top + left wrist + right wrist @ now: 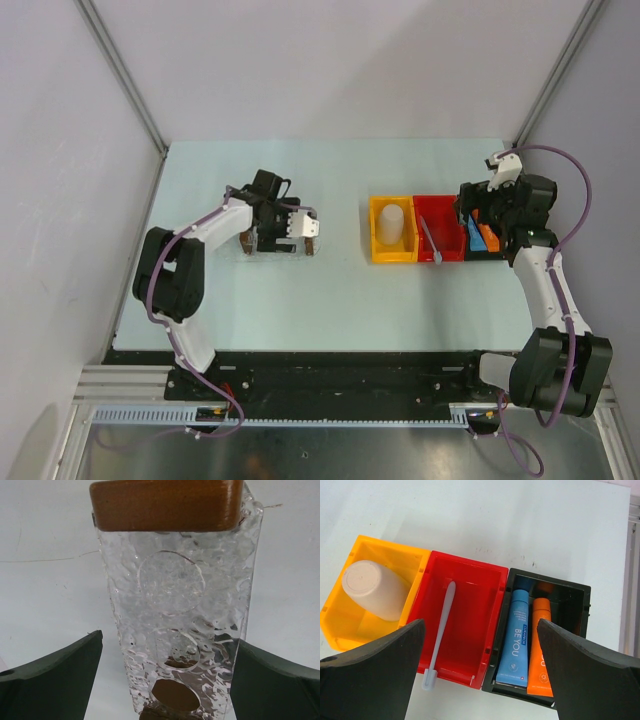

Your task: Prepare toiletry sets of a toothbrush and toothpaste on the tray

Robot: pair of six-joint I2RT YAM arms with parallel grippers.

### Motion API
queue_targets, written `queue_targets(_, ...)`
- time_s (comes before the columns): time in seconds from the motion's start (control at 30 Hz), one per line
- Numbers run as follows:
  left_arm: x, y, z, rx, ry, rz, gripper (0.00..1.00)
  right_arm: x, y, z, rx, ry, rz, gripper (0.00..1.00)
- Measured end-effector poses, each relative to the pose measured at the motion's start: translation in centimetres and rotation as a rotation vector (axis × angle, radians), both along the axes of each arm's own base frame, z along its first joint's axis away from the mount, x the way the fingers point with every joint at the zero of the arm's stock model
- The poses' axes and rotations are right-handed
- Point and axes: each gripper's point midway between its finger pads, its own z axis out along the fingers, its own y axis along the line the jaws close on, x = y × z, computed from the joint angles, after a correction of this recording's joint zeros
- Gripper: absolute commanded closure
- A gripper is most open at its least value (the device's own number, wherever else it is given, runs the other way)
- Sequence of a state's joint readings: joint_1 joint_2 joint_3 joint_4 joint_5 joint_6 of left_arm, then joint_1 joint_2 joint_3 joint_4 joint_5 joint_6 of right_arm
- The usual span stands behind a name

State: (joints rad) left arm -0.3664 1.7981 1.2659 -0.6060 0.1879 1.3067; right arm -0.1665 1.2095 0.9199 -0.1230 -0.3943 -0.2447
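Observation:
The tray [175, 605] is clear dimpled plastic with a brown wooden block [165, 502] at its far end and lies empty on the table. My left gripper [165, 680] hangs over it, open, one finger on each long side. The toothbrush [441, 625], thin and whitish, lies in the red bin [470, 580] with its head poking over the near rim. A blue toothpaste tube [516, 640] and an orange one [540, 650] lie side by side in the black bin [580, 600]. My right gripper [480, 675] hovers open above these bins, holding nothing.
A yellow bin [395, 547] stands left of the red bin and holds a beige cup [372, 590] standing upside down. In the top view the three bins [437, 228] form a row right of centre, with the tray's wooden end [311, 243] to their left.

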Motion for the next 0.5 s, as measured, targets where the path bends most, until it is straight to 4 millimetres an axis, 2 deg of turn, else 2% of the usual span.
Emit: queue_targets(0.5,-0.09,-0.29,0.10,-0.018,0.009,0.049,0.00,-0.06,0.08,0.15,0.002,-0.004,0.005,0.00)
